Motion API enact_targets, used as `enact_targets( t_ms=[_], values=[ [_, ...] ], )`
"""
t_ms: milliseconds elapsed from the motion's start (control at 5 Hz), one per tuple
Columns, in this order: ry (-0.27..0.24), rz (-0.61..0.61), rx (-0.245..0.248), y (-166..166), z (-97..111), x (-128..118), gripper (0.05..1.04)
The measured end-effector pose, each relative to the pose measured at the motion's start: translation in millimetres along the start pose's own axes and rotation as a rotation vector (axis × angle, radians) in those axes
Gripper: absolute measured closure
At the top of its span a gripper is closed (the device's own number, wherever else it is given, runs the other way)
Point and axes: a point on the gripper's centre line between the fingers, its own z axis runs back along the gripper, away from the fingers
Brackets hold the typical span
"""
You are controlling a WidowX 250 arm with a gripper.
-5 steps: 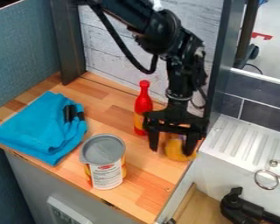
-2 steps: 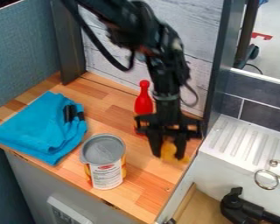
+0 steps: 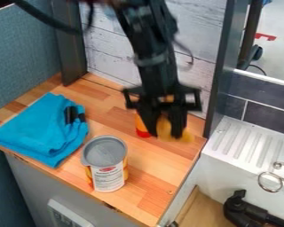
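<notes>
Right of the blue cloth [image 3: 41, 131] and the can [image 3: 104, 153], near the red bottle [image 3: 143, 129], our pincer [image 3: 164, 134] looks clamped on the yellow thing [image 3: 164, 127] above the worktop [image 3: 156, 166]. We judge this a carrying step; next calls for steady clearance.

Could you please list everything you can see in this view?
Blue folded cloth: one, blue with black parts, on the counter
Lidded cylindrical can: one, grey top and white label, beside the cloth
Plastic-looking bottle: one, red and orange, partly behind the claw
Yellow object: one, yellow, between the claw's fingers, shape unclear
Wooden counter: one, light brown, under the can
Ridged ledge: one, white, right
Metal rings: two, silvery, on the ledge
Claw: one, black, above the counter
Robot arm: one, black, from the top edge
</notes>
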Motion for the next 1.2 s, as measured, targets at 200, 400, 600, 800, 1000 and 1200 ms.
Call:
enact_targets(
  t_ms=[200, 400, 600, 800, 1000, 1200],
  values=[
    [-0.062, -0.026, -0.047, 4, 50, -10, 0.599],
    [-0.105, 0.038, -0.052, 36, 81, 5, 0.599],
    [-0.097, 0.122, -0.032, 78, 89, 19, 0.599],
    [-0.092, 0.199, -0.008, 119, 95, 38, 0.599],
    [-0.059, 0.274, 0.066, 154, 82, 58, 0.599],
    [-0.008, 0.322, 0.130, 182, 48, 74, 0.599]
  ],
)
